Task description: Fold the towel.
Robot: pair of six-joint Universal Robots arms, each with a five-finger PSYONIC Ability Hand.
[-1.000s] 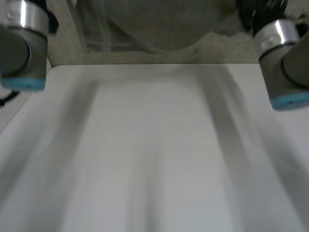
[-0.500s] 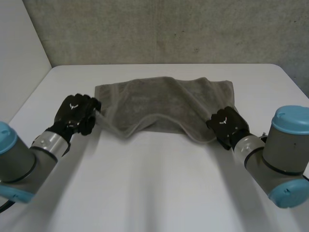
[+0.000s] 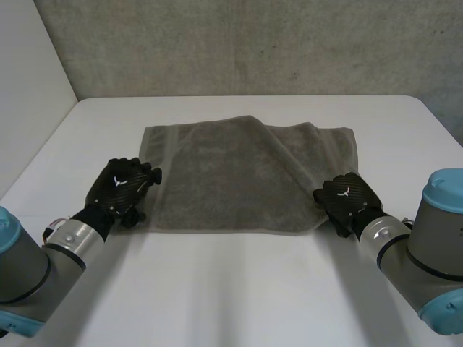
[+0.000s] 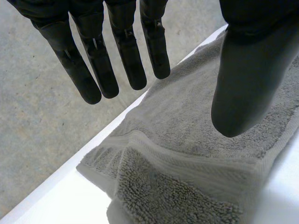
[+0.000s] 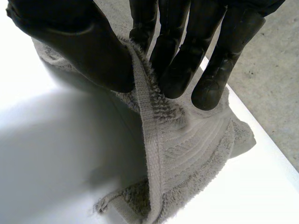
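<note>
A grey towel point(image 3: 242, 173) lies spread out on the white table point(image 3: 239, 289), its near edge toward me. My left hand point(image 3: 121, 186) sits at the towel's near left corner. In the left wrist view its fingers point(image 4: 103, 56) are straight and spread above the towel point(image 4: 187, 154), holding nothing. My right hand point(image 3: 346, 199) is at the near right corner. There the right wrist view shows the fingers point(image 5: 187, 60) and thumb pinching the towel's edge point(image 5: 149, 116).
The table's far edge point(image 3: 246, 97) meets a grey concrete wall. A pale wall stands beyond the table's left side. Bare tabletop stretches between my arms in front of the towel.
Both hands carried the towel's lifted edge toward me and laid it down flat on the tabletop. The left hand has opened and let go; the right hand still pinches its corner.
</note>
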